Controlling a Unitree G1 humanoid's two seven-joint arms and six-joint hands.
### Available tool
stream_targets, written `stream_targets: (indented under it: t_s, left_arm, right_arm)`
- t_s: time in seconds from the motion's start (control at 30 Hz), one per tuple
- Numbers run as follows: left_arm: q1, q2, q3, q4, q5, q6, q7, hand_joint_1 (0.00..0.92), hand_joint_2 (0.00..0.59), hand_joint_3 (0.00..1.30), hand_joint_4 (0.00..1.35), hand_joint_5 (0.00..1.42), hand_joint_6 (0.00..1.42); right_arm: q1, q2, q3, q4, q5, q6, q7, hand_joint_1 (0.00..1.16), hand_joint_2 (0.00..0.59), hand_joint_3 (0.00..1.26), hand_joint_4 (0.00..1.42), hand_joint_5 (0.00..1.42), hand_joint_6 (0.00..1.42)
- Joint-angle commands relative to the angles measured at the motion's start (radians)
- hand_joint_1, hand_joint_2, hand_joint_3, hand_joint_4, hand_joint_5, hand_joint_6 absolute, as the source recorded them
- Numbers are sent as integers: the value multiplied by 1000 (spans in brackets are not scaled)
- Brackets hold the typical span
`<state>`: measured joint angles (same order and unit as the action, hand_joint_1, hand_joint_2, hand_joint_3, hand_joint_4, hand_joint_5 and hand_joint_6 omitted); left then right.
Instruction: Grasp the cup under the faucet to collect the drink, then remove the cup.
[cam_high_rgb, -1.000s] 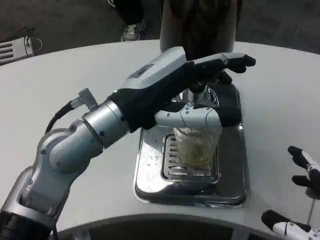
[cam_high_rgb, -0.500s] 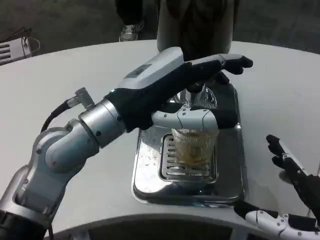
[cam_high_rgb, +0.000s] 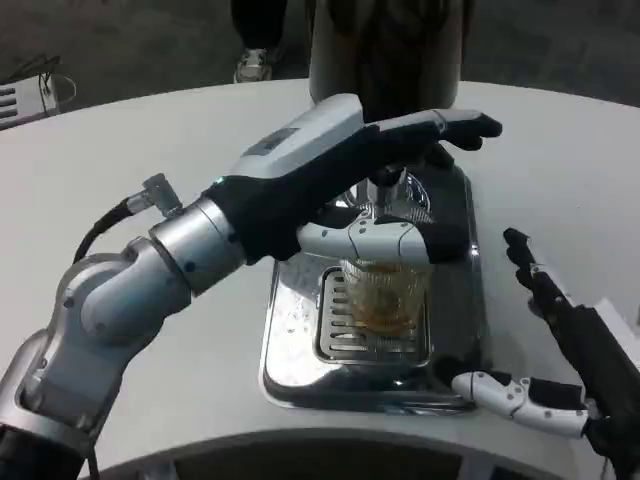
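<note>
A clear ribbed cup (cam_high_rgb: 385, 295) with amber drink in it stands on the slotted grate of a steel drip tray (cam_high_rgb: 300, 350), under the faucet (cam_high_rgb: 388, 185). My left hand (cam_high_rgb: 340, 180) reaches across from the left to the faucet above the cup, one finger across the front, others stretched over the top. My right hand (cam_high_rgb: 545, 350) is at the lower right beside the tray, fingers spread, holding nothing, one finger lying at the tray's front right corner.
The dispenser's dark cylindrical body (cam_high_rgb: 385, 45) rises behind the tray at the table's far edge. A person's shoe (cam_high_rgb: 256, 64) shows on the floor beyond. White tabletop (cam_high_rgb: 120, 170) spreads to the left and right of the tray.
My right hand has come up and in from the lower right edge toward the tray's front right corner. The left hand stays at the faucet above the cup; the drink level looks slightly higher.
</note>
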<state>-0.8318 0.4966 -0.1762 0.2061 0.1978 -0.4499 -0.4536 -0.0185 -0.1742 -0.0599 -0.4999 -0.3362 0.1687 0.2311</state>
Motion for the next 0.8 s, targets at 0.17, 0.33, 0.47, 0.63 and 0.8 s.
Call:
stream_targets:
  t_s: [0.17, 0.33, 0.47, 0.63, 0.8]
  left_arm:
    - [49, 15, -15, -16, -6, 3, -50, 0, 0, 210, 208, 289, 311]
    - [53, 22, -11, -28, -6, 7, -50, 0, 0, 210, 208, 289, 311]
    - [58, 28, -7, -40, -6, 11, -51, 0, 0, 210, 208, 287, 310]
    - [65, 35, 1, -51, -6, 17, -52, 0, 0, 210, 208, 281, 310]
    - [76, 44, 14, -70, -11, 26, -49, 0, 0, 210, 208, 279, 310]
  right_arm:
    - [-78, -11, 40, 73, 11, 13, -32, 791, 214, 0, 0, 0, 5]
    - [-130, -11, 55, 119, 19, 12, -42, 791, 210, 0, 0, 0, 0]
    - [-163, -7, 65, 156, 22, 10, -56, 792, 208, 0, 0, 0, 0]
    - [-205, -2, 80, 205, 25, 9, -73, 792, 208, 0, 0, 0, 0]
    - [-234, 4, 88, 243, 33, 8, -80, 792, 208, 0, 0, 0, 0]
